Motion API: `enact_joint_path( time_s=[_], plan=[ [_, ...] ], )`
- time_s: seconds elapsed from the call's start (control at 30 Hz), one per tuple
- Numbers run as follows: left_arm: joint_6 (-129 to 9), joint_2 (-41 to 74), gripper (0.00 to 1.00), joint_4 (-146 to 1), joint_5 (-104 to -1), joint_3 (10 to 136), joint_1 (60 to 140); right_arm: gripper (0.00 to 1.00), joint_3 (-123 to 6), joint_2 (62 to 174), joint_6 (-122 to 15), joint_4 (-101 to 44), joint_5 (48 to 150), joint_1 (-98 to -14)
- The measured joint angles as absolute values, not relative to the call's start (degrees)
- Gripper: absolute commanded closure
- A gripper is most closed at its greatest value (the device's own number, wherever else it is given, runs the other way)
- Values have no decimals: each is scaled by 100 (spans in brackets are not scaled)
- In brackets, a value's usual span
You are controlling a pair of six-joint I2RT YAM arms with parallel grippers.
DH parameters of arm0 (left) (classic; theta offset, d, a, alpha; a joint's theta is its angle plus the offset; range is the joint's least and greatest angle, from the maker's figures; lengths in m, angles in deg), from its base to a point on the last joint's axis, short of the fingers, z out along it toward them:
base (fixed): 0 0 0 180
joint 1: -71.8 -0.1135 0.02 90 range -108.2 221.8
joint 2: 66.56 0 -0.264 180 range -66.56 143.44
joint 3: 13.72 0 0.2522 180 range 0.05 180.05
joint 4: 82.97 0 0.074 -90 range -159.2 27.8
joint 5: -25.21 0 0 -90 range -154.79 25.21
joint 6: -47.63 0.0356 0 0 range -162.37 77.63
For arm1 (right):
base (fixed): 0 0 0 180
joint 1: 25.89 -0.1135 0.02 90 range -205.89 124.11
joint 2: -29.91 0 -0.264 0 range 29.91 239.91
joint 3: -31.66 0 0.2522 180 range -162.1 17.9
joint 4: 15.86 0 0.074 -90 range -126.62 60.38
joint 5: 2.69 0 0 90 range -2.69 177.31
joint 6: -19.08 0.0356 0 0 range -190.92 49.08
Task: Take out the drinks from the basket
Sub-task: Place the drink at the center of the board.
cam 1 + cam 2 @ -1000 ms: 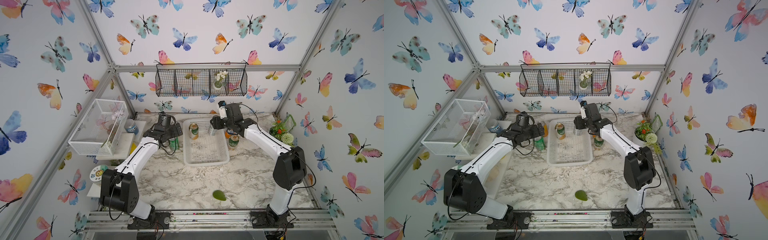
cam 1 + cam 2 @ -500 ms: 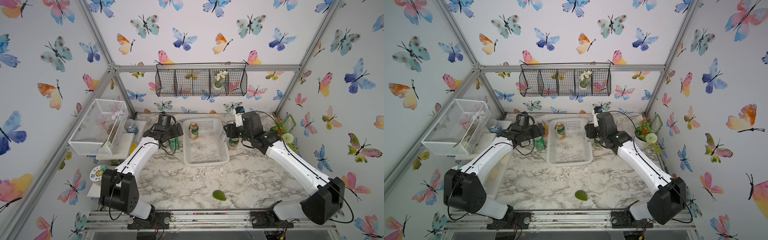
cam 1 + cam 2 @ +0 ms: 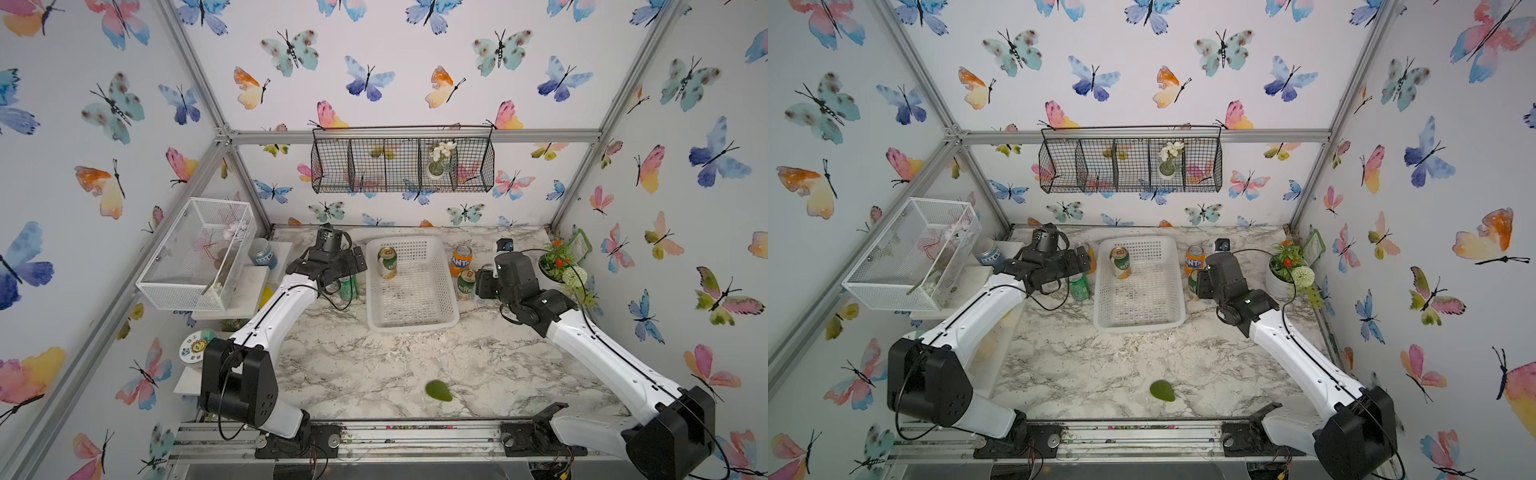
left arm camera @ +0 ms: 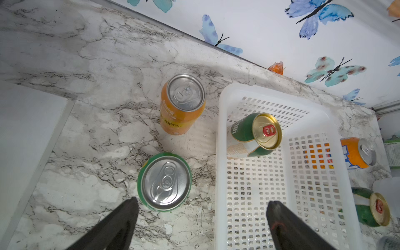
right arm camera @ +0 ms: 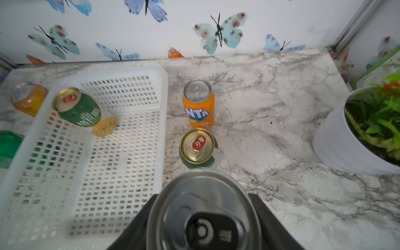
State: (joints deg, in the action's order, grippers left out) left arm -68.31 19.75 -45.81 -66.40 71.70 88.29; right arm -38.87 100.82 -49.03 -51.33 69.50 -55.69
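On desk [image 3: 374, 365], white basket [image 3: 413, 326] holds just 1 drink: dk green/cream can [image 3: 387, 262], standing at far end. Outside, R of it: Fanta can [image 3: 461, 260] & 2nd gold-top can [image 3: 466, 284], close together. L of it: bright green can [image 3: 348, 287] & orange can [image 4: 181, 106]. R hand [image 5: 203, 205] pinches slim silver can [image 5: 203, 190], just short of 2nd gold-top can; plant pot [image 5: 342, 140] off to side. L hand [image 4: 202, 207] spread wide, holding nothing: one finger by bright green can, other over basket.
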Motion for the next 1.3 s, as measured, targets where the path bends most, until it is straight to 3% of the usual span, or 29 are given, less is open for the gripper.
enact_joint_path(
  time_s=[0.27, 0.97, 1.1, 1.3],
  plan=[
    [-6831, 1975, 1, -4581, -6640, 7170, 8829, 66, -3328, 10589, -4796, -4836, 7141, -5567],
    [-6833, 1975, 1, -4583, -6638, 7166, 8829, 61, -3116, 10589, -4650, -4375, 7532, -5564],
    [-6831, 1975, 1, -4587, -6638, 7151, 8829, 54, -3076, 10589, -4647, -4371, 7530, -5564],
    [-6833, 1975, 1, -4589, -6638, 7138, 8829, 28, -3046, 10591, -4647, -4362, 7532, -5564]
  ],
)
